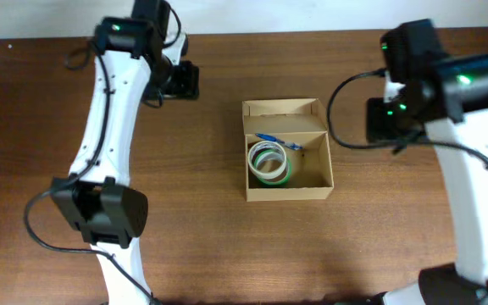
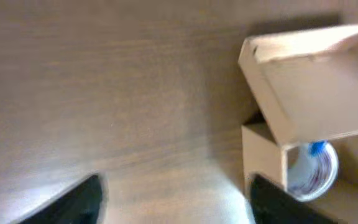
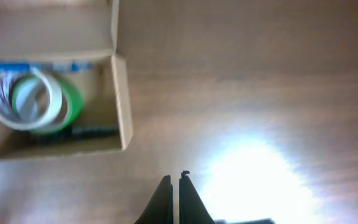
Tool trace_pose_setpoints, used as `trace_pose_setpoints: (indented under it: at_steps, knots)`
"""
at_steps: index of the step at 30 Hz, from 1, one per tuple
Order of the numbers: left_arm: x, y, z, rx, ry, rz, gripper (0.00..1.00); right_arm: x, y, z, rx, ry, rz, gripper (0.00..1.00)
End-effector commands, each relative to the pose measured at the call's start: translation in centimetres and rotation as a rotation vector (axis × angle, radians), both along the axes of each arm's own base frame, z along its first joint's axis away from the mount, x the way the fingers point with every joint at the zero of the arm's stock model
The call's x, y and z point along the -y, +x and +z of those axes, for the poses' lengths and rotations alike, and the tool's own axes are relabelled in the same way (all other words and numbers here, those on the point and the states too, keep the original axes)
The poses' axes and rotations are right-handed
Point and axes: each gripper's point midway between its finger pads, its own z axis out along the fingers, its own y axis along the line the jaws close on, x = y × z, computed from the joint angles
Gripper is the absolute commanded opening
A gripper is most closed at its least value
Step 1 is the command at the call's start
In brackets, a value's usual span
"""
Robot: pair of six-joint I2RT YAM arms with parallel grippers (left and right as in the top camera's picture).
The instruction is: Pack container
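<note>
The tan cardboard container point(image 1: 314, 190) sits open in the middle of the table with its flap lid point(image 1: 282, 118) folded back on the far side. Inside lie a white tape roll point(image 1: 263, 158) over a green tape roll point(image 1: 280, 174), a blue pen point(image 1: 278, 141) and a dark pen point(image 3: 89, 132). My left gripper point(image 2: 173, 202) is open and empty over bare table left of the container point(image 2: 263, 149). My right gripper point(image 3: 174, 186) is shut and empty over bare table right of the container point(image 3: 122, 99).
The wooden table point(image 1: 202, 237) runs to a pale far edge point(image 1: 312, 32). Both arms reach in from the near side, left arm point(image 1: 108, 127) and right arm point(image 1: 464, 169). A bright glare patch point(image 3: 253, 174) lies on the wood by the right gripper.
</note>
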Motion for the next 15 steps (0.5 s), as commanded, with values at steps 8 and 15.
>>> trace_pose_setpoints:
  at_steps: [8,15]
  knots:
    - [-1.0,-1.3,13.9,0.353,0.003,-0.003,1.00,-8.1,1.5,-5.9,-0.193,0.180,0.284,0.32]
    - [-1.6,-3.9,19.8,0.520,-0.019,0.004,0.99,-14.7,3.1,-9.1,-0.168,0.149,0.577,0.73]
